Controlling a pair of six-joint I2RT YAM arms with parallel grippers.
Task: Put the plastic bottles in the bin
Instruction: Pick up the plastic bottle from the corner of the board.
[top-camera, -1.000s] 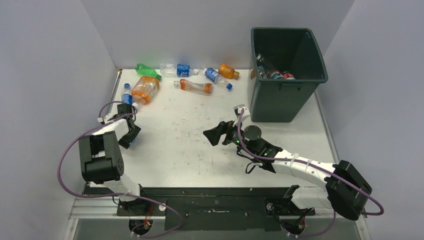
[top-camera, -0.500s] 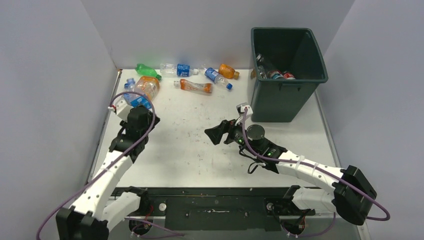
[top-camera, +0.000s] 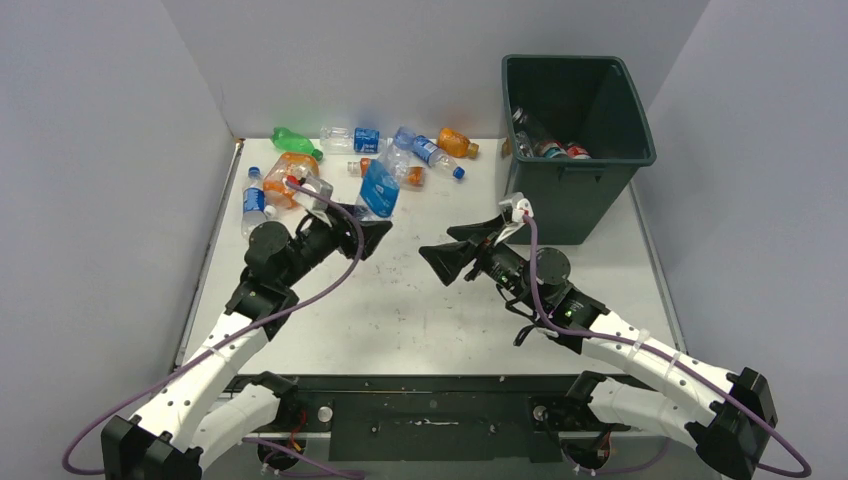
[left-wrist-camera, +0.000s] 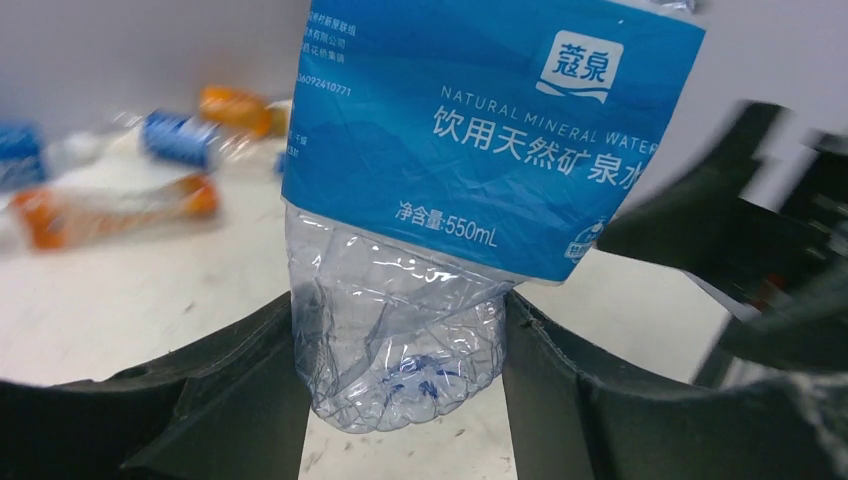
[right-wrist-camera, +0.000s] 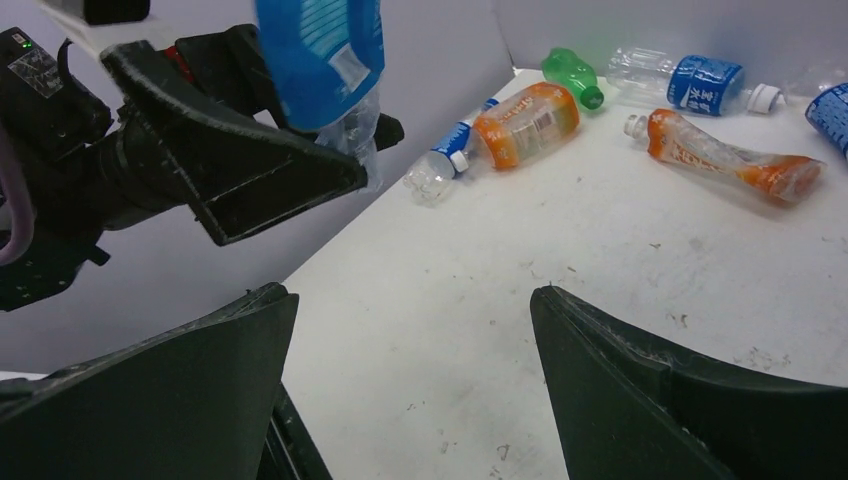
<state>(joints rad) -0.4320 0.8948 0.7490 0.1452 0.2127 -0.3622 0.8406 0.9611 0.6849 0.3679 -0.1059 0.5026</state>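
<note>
Left wrist view: left gripper pinches only the crumpled base of a clear blue-labelled plastic bottle between its fingers; it may slip. Right gripper wide, empty.

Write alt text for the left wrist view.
The left gripper clamps the crumpled base of a blue-labelled clear bottle between its two dark fingers, filling the frame. Behind it, blurred orange and blue bottles lie on a white table.

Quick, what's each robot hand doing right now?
Left tool: closed on a clear bottle with a blue label.
Right tool: open, holding nothing.
</note>
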